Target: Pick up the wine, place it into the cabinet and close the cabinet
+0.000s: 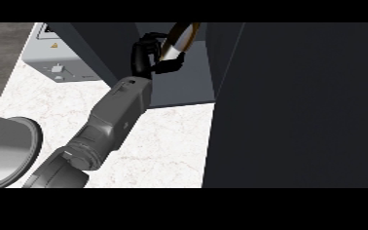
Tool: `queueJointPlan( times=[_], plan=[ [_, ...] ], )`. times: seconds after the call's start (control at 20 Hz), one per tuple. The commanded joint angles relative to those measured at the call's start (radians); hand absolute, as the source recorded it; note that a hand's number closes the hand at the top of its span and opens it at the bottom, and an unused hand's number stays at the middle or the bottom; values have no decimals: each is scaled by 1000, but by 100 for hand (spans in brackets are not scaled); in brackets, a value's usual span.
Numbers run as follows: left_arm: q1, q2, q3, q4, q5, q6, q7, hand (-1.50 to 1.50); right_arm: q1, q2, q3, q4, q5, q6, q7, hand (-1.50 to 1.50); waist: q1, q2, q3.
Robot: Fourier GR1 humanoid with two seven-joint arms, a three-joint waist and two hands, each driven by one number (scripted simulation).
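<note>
The wine bottle (177, 41) is dark with a pale label and leans to the upper right near the top of the view. My left hand (147, 57) is shut on it, fingers curled round its lower body. Hand and bottle are inside the opening of the dark grey cabinet (183, 85), whose open door (287, 107) fills the right side as a tall dark panel. The bottle's base is hidden by the hand, so I cannot tell whether it rests on the cabinet floor. My left forearm (115, 122) comes in from the lower left. The right hand does not show.
A grey appliance (61, 61) with knobs stands at the back left beside the cabinet's side wall. A round grey plate (14, 151) lies at the left edge. The white marble counter (169, 141) stretches between the forearm and the open door.
</note>
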Motion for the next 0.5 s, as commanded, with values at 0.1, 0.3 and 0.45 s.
queueJointPlan(
  times=[0.1,0.3,0.45],
  plan=[
    [47,-22,76,-39,71,-90,-28,150,10,6,-12,-44,-46,-2,19,-150,-15,4,-1],
    [82,-23,97,-40,98,-153,-12,150,-1,18,13,-48,-31,-11,22,-150,-26,1,-1],
    [135,-23,104,-47,118,-213,-30,150,-14,22,32,-15,-13,-5,4,-150,-32,2,-2]
  ],
)
